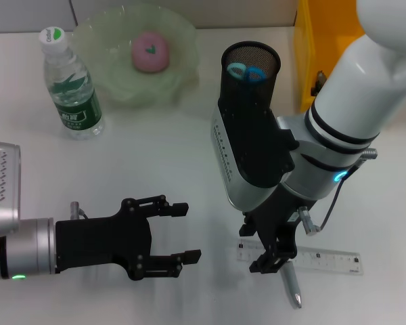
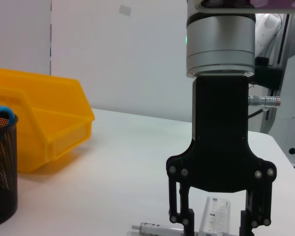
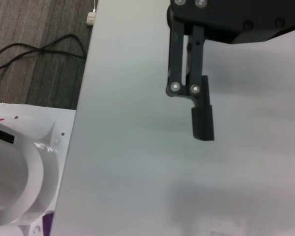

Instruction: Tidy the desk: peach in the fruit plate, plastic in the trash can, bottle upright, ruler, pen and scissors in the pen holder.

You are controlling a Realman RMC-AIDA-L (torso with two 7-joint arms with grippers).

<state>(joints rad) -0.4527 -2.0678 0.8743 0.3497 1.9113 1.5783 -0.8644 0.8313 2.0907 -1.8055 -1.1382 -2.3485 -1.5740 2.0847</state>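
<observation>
Both claws sit low at the near edge of the white tabletop (image 1: 155, 149). On the near left, the left claw (image 1: 183, 233) hovers with its two black fingers spread wide apart and nothing between them. To its right, the right claw (image 1: 274, 261) points straight down over the pen (image 1: 292, 286) and the clear ruler (image 1: 325, 258). Its fingers stand apart on either side of the ruler, but they do not grip it. The ruler lies flat just beyond the pen, crossing beneath the claw.

Behind the right arm stands the black mesh pen holder (image 1: 250, 74), with the blue-handled scissors (image 1: 247, 71) already inside it. Left of the pen holder is the pale green fruit plate (image 1: 108, 74), and the pink peach (image 1: 149, 51) rests in its middle. Further left of the plate, the water bottle (image 1: 71, 84) with the green label stands upright, cap on. Right of the pen holder, a yellow bin (image 1: 325, 40) sits at the far edge, partly hidden by the right arm.
</observation>
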